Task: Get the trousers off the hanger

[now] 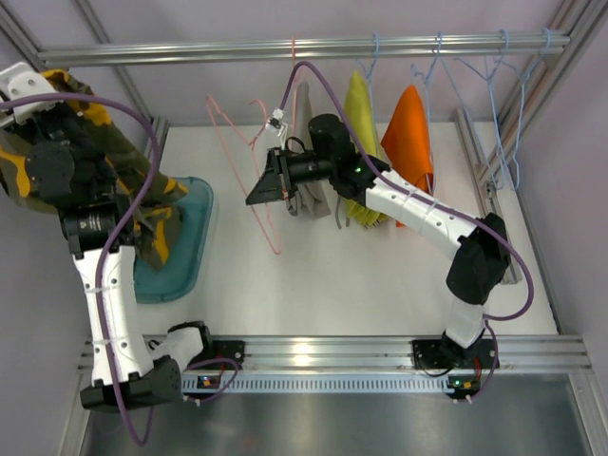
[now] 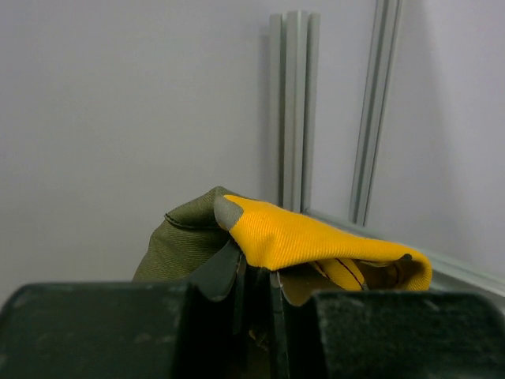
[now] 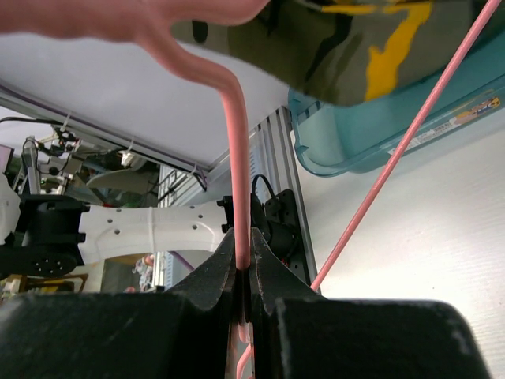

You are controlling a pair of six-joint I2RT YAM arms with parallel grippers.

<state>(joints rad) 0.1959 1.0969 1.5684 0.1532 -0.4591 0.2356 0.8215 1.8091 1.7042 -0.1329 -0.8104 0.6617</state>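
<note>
Holding the pink wire hanger steady appears to be the work given to the right gripper, whose jaws are pressed shut on the wire with no gap to be seen between them, so that the hanger cannot swing or follow the cloth as it is drawn away. The camouflage trousers are gripped by the left gripper, its jaws closed down on a fold of the yellow-orange and olive fabric. They are held high at the far left, well apart from the hanger and partly above the teal plastic tub that stands on the bench. This pair is judged to be already free of the hanger, and the tub is probably where it is meant to be let go. A pale grey garment, taken to be the second pair of trousers, is seen hanging below the rail just behind the right gripper, and its removal is judged not yet begun
</note>
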